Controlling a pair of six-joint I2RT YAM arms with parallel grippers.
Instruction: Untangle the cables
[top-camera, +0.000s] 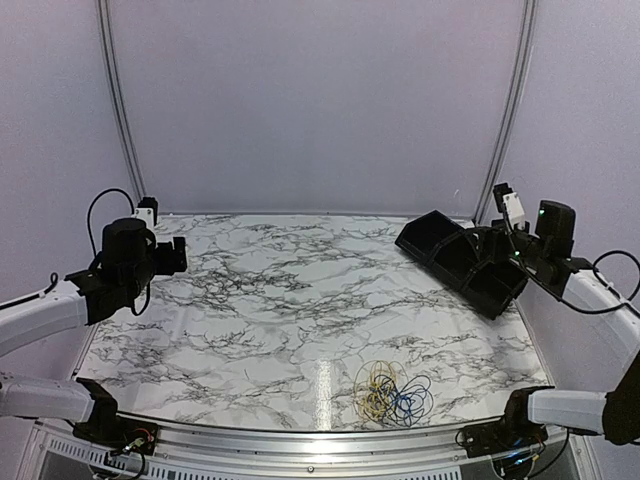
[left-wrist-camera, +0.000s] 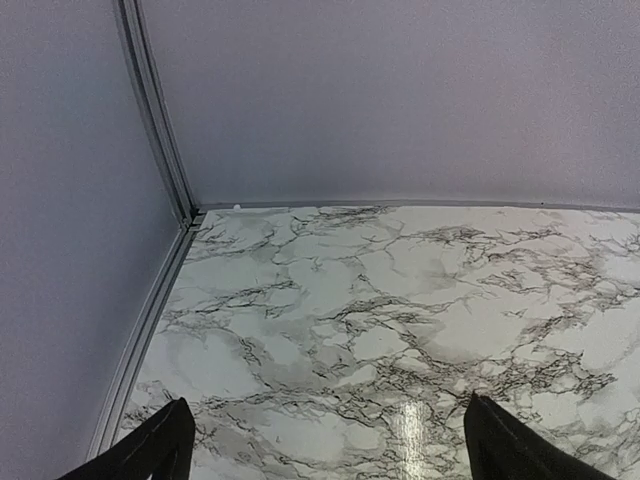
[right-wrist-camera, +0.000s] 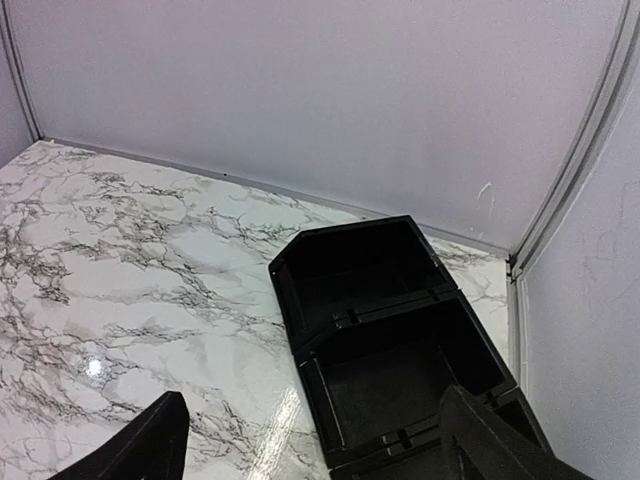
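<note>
The cables (top-camera: 392, 392), a loose yellow, blue and black tangle, lie by the near edge of the bench (top-camera: 280, 300), right of centre. Black bins (right-wrist-camera: 380, 330) at the far right corner show bare floors. The left jaws and right jaws gape wide, raised over opposite side edges.

Cables (top-camera: 392, 392) lie on table (top-camera: 280, 300), 5 o'clock from centre, near front edge. Bins (top-camera: 465, 262) in a row at 2 o'clock, well apart from cables. Left gripper (top-camera: 178, 256) over 9 o'clock edge. Right gripper (right-wrist-camera: 312, 395) at 3 o'clock, beside bins.

cables (top-camera: 392, 393) — strands too fine, bins (right-wrist-camera: 390, 380) cropped
</note>
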